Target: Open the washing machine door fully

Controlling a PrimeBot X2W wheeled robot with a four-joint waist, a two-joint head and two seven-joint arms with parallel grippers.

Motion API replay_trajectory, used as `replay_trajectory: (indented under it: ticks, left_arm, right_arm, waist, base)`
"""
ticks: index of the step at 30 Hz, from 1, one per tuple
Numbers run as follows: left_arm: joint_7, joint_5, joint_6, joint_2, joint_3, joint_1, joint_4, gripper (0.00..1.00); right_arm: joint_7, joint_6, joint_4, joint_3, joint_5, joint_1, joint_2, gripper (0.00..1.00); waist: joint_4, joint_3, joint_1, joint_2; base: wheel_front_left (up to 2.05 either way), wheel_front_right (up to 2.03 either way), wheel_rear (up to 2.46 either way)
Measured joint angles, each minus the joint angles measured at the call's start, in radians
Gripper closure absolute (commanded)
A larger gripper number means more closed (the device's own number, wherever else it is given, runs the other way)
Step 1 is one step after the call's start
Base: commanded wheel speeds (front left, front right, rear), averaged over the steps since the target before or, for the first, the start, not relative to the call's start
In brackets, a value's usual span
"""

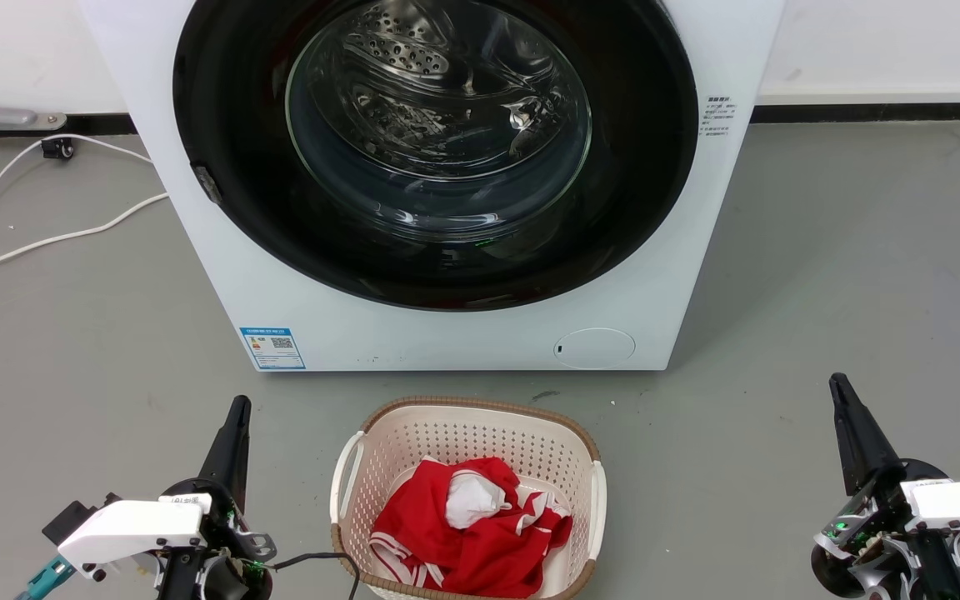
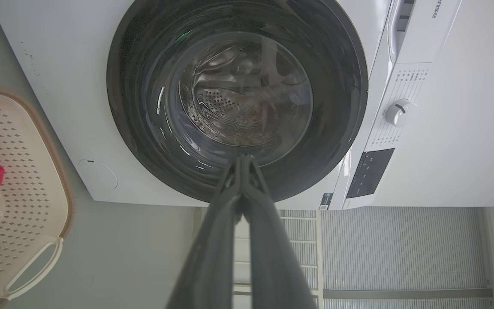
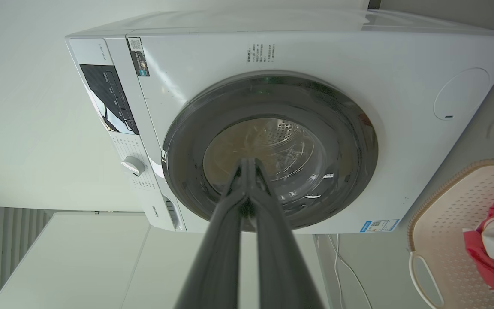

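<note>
Washing machine door (image 1: 438,150) is shut, its black rim flat against the front of the washing machine (image 1: 463,337) and spanning nearly the whole width; the drum shows through the glass bowl. A small grey tab (image 1: 207,183) sits on the rim's left edge, can't tell if it's a handle or a catch. The round white flap (image 1: 595,347) is at the front's lower right corner, clear of the rim. The left gripper (image 1: 239,403) is clenched, fingers pressed together on nothing, over the floor (image 1: 822,292) short of the machine's front left corner and not touching anything. The right gripper (image 1: 837,382) is also clenched and empty, out past the machine's front right corner and well apart from the door. Both wrist views look along the closed fingers at the door with open air between. The basket (image 1: 467,407) stands on the floor just ahead of the machine's bottom front edge, below the door and between the two grippers, with a narrow strip of floor between basket and machine. A red garment (image 1: 463,542) lies in it. The basket is near the left gripper and further from the right. A white cable (image 1: 30,243) loops across the floor from the wall to the machine's left side. The floor to the right of the machine is open and wide.
</note>
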Motion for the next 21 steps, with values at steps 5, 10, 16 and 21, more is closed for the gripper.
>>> replay_trajectory:
  ticks: [5, 10, 16, 21]
  left_arm:
    - [0.000, 0.000, 0.000, 0.000, 0.000, 0.000, 0.000, 1.00]
    - [0.000, 0.000, 0.001, -0.002, -0.003, 0.012, 0.018, 0.00]
    - [-0.021, 0.000, 0.002, -0.004, -0.025, 0.030, 0.017, 0.00]
    - [-0.047, 0.003, 0.002, -0.004, -0.048, 0.030, -0.005, 0.00]
  right_arm:
    - [0.001, 0.000, 0.000, 0.000, 0.000, 0.000, 0.000, 1.00]
    - [0.001, 0.000, 0.018, 0.001, 0.001, 0.013, 0.001, 0.00]
    - [-0.021, 0.000, 0.012, 0.017, 0.004, 0.036, 0.003, 0.00]
    - [-0.047, 0.000, -0.014, 0.032, -0.002, 0.041, 0.004, 0.00]
  waist:
    - [0.000, 0.000, 0.0000, 0.0000]
    - [0.000, 0.000, 0.0000, -0.0001]
    - [0.000, 0.000, 0.0000, 0.0000]
    - [0.002, 0.000, 0.0001, 0.0000]
  base:
    - [0.00, 0.00, 0.00]
    - [0.00, 0.00, 0.00]
    - [0.00, 0.00, 0.00]
    - [0.00, 0.00, 0.00]
